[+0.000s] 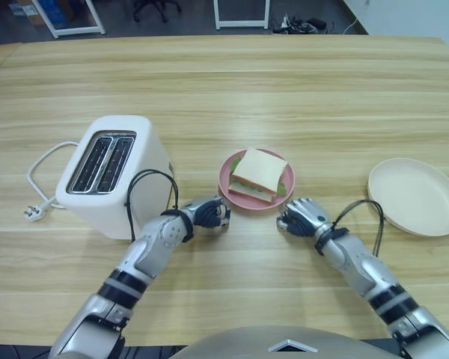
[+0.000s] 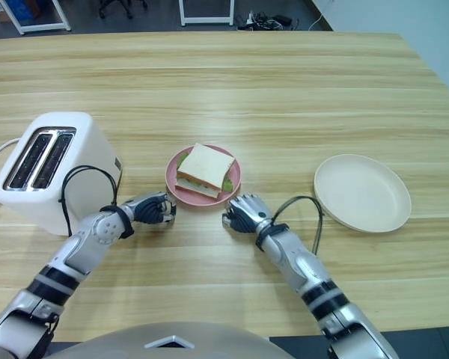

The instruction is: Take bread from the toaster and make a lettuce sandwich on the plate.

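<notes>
A finished sandwich sits on a pink plate near the middle of a wooden table, two slices of white bread stacked slightly askew with lettuce showing green at the edges between them. The robot's left hand rests low at the table just beside the plate's near-left rim, fingers curled in and holding nothing. The right hand sits just beside the near-right rim, likewise curled in on itself with nothing in it. Whether either hand touches the plate cannot be told. To the robot's left stands a white toaster, its two slots dark, with no bread rising above them. Its white cord loops across the table to a loose plug. Well apart on the right lies a cream plate, with nothing on it.
</notes>
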`<act>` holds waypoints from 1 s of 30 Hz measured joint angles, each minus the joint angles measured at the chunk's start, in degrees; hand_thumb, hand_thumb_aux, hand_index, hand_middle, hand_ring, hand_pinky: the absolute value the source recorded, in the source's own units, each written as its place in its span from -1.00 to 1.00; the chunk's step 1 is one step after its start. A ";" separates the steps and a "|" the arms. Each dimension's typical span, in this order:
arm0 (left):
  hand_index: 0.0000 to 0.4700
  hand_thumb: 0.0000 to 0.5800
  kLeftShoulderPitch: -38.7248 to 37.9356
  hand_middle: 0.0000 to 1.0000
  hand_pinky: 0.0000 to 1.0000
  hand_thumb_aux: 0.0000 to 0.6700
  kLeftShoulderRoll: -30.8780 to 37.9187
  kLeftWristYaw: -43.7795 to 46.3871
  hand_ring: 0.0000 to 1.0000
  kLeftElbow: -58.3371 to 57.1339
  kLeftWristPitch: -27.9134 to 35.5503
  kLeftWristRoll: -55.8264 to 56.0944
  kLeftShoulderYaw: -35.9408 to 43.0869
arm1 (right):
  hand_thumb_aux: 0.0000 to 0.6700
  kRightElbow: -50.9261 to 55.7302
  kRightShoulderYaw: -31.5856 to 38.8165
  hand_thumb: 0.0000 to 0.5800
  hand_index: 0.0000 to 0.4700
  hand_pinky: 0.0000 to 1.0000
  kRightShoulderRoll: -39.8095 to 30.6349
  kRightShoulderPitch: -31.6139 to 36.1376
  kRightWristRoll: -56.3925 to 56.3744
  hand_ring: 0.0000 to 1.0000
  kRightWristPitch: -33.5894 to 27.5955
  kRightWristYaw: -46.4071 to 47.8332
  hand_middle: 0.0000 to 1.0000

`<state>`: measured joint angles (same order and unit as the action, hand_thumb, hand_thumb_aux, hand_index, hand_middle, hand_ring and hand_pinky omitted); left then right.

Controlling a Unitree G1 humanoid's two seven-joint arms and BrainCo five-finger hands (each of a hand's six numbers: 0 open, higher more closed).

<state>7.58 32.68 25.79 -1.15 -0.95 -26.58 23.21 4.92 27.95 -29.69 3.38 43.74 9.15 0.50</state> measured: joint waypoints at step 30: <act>-1.00 -1.00 11.32 -1.00 -1.00 -1.00 -30.49 -32.76 -1.00 -29.63 -23.57 25.65 -24.84 | -1.00 17.85 -23.78 -1.00 -1.00 -1.00 21.07 7.90 -33.71 -1.00 13.26 -13.68 -1.00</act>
<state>18.90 2.19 -6.96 -30.79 -24.52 -0.93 -1.63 22.76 4.17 -8.62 11.27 10.04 22.41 -13.18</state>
